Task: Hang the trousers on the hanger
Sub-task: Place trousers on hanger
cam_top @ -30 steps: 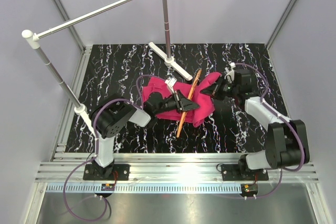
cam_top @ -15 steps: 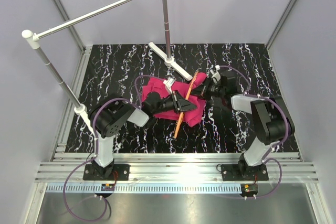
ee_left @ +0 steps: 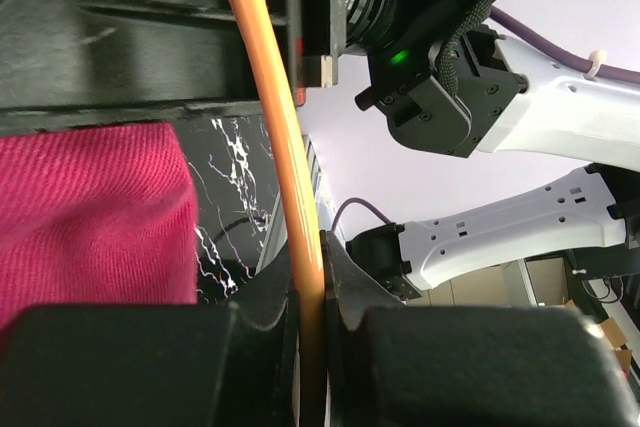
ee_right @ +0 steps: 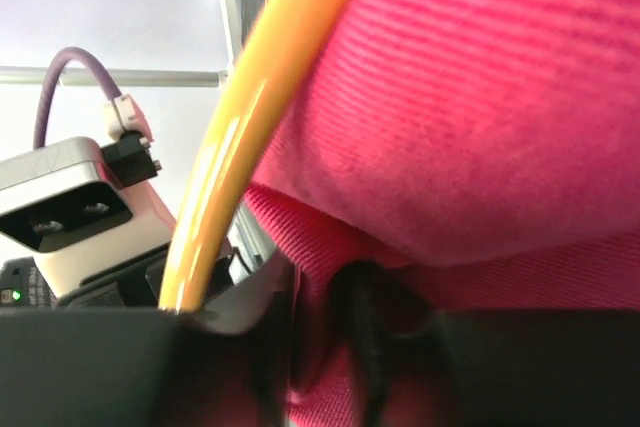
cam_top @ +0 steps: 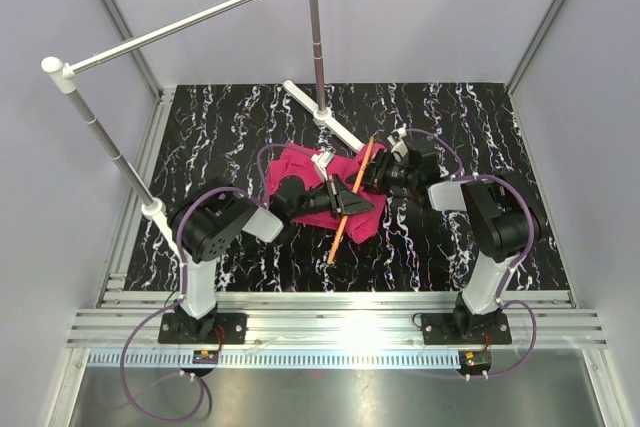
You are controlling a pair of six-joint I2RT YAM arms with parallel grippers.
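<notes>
Both central: left pincer (ee_left: 310, 287) tight on hanger (ee_left: 283, 127); right pincer (cam_top: 375, 175), state unclear, at trousers (cam_top: 295, 165).

trousers (ee_right: 480, 97) ribbed matt cloth, hanger (ee_left: 290, 147) smooth glossy plastic.

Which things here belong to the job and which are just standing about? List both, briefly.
For the job: the trousers, the hanger, the left gripper pinching the hanger, the right gripper at the cloth.
Just there: the silver rail, the black marbled table.
</notes>
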